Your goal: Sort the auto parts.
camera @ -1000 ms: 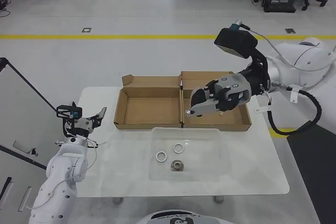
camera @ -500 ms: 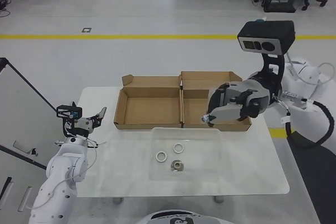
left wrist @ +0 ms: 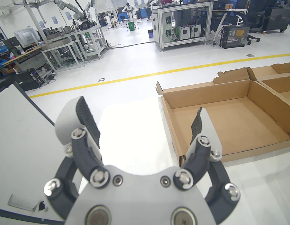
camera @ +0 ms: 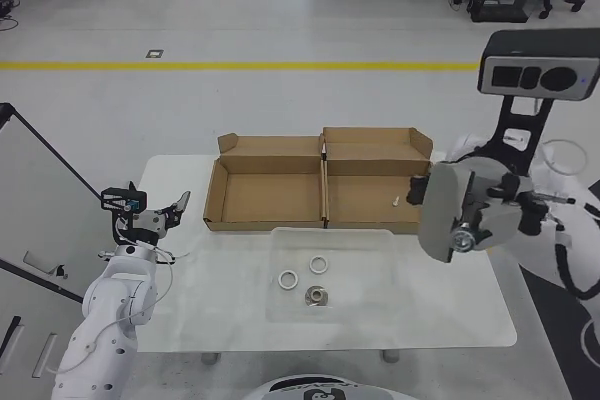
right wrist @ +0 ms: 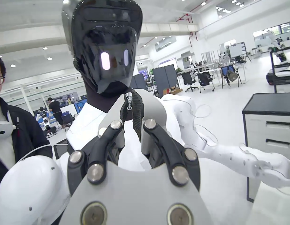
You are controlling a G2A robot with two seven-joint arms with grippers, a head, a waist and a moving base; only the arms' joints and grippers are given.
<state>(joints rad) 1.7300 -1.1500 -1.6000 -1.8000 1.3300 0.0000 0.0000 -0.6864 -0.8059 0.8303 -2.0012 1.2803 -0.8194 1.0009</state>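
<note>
two boxes (camera: 265, 200), two rings (camera: 283, 281), one metal part (camera: 315, 295)

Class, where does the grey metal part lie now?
In the top view, the grey metal part sits inside the clear tray, just robot-side of two white rings.

Left hand (left wrist: 145, 118) low, fingers wide apart; right hand (right wrist: 133, 100) raised, facing backward, fingers pressed together.

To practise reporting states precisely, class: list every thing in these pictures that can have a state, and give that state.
left gripper: jaws open, empty.
right gripper: jaws shut on small metal pin.
left box: open, empty.
right box: open, small white piece inside.
clear tray: holds two white rings and a metal fitting.
</note>
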